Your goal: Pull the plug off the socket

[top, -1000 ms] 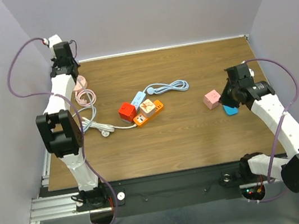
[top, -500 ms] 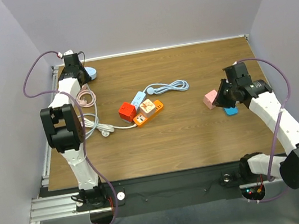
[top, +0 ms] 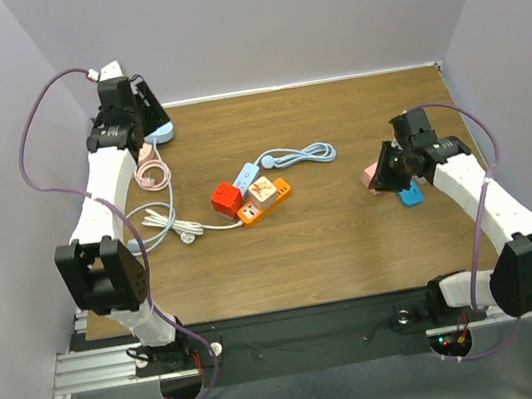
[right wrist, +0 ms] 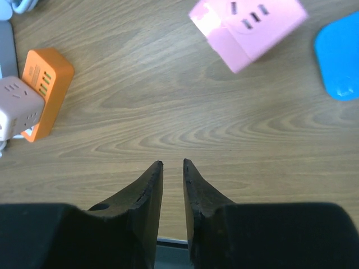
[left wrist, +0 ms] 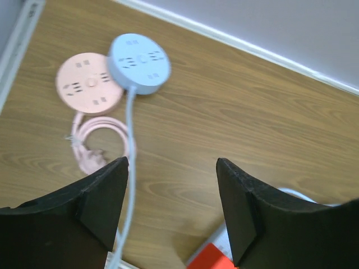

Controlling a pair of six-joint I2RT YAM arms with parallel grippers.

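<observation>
approach step, nothing grasped. right gripper (right wrist: pixel 173 163) nearly closed, empty; orange socket strip (right wrist: pixel 47 78) with pale plug (right wrist: pixel 17 103) lies ahead-left of it, well apart. left gripper (left wrist: pixel 171 165) spread wide, empty, blue round hub (left wrist: pixel 138 63) ahead of it. next: right opens, reaches plug, left pins strip. red cube (top: pixel 226 199) sits just beside plug, may crowd the grip

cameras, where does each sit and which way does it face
top external: above, behind the bases, looking down on the brown wooden table; left arm and right arm show.
left wrist: on left arm, facing the round light-blue socket; open left claw shows.
right wrist: on right arm, facing the orange power strip; shut right claw shows.
shared: top and right wrist see that strip.
</observation>
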